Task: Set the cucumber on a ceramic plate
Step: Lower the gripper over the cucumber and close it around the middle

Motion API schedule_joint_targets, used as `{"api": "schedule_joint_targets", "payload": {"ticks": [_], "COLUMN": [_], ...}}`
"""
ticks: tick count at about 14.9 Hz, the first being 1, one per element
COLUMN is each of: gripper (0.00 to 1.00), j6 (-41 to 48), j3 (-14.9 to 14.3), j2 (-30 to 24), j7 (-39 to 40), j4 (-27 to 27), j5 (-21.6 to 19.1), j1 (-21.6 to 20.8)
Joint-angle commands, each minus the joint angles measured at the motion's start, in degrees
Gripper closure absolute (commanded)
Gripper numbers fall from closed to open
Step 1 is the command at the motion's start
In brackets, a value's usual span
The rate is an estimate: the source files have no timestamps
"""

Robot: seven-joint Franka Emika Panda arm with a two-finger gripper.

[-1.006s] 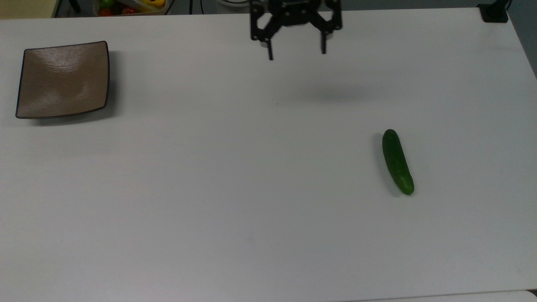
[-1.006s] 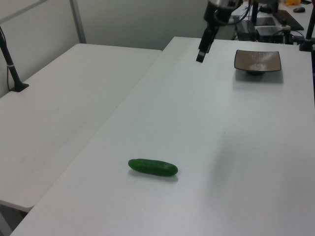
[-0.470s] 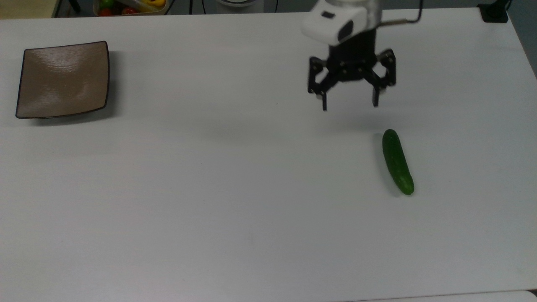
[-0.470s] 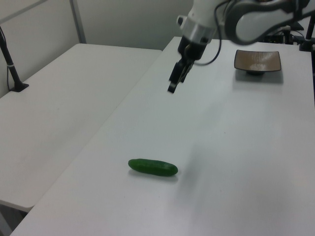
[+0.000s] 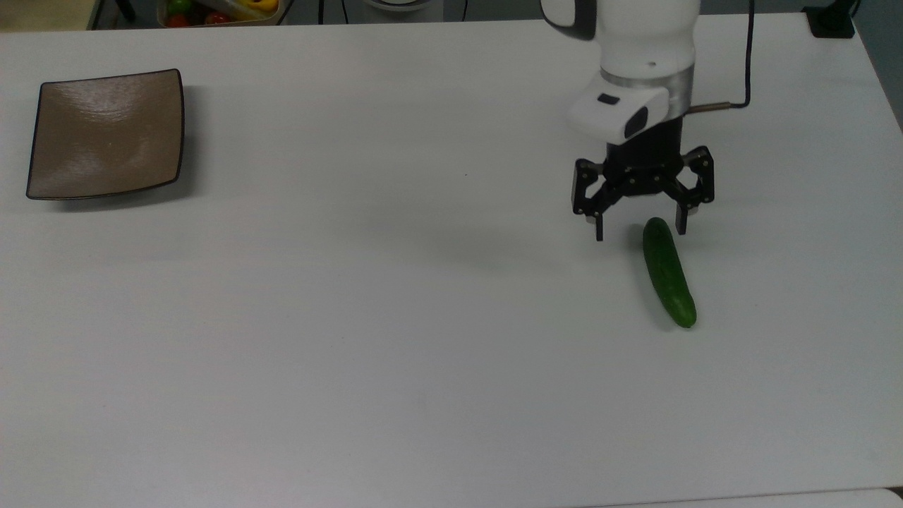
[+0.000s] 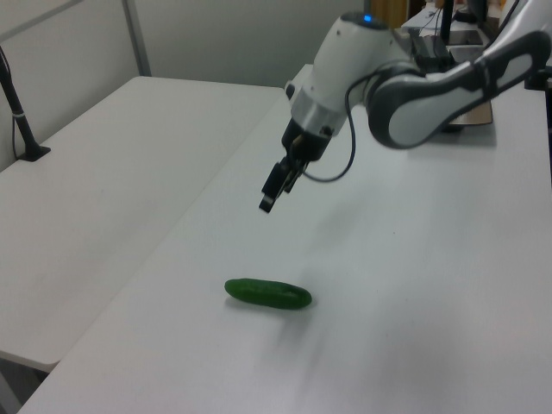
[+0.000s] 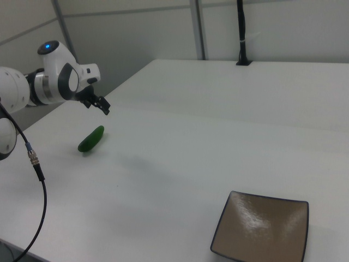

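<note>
The dark green cucumber [image 5: 668, 272] lies on the white table at the top view's right, also seen in the left view [image 6: 268, 293] and the right view [image 7: 91, 138]. My gripper [image 5: 640, 233] is open, its fingers spread wide on either side of the cucumber's far end as the top view shows it. In the left view the gripper [image 6: 267, 204] hangs well above the cucumber, holding nothing. It appears above the cucumber in the right view [image 7: 104, 109]. The square brown ceramic plate [image 5: 106, 134] sits empty at the top view's far left and near the front in the right view [image 7: 262, 226].
A bin of coloured vegetables [image 5: 219, 10] stands beyond the table's far edge. A black mount [image 5: 832, 21] occupies the top view's upper right corner. A cable [image 5: 734, 70] trails from the wrist. A second white table [image 6: 103, 172] adjoins at the left view's left.
My gripper has travelled from the table's far edge down and to the right in the top view, arriving over the cucumber's far end, still open. Cucumber and plate have not moved.
</note>
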State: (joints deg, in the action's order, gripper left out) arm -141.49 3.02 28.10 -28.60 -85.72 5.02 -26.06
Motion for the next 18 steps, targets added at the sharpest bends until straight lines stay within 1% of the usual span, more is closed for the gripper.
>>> {"api": "schedule_joint_targets", "payload": {"ticks": [1, 3, 6, 10, 11, 18], "gripper": [0.00, 0.00, 0.00, 0.00, 0.00, 0.00], "j6": [-1.4, -3.2, -5.5, -7.6, -7.7, -7.7], "j3": [-0.9, -0.8, -0.7, -0.8, -0.8, -0.7], "j2": [5.8, 7.7, 10.2, 12.5, 13.2, 14.5], "j7": [-2.2, -2.9, -4.0, -5.2, -5.3, -6.9], "j4": [5.2, 5.5, 5.6, 5.6, 5.6, 5.2], "j5": [2.7, 4.1, 5.2, 5.6, 6.4, 10.6], "j1": [-2.8, -2.9, -4.3, -5.4, -5.4, -5.8]}}
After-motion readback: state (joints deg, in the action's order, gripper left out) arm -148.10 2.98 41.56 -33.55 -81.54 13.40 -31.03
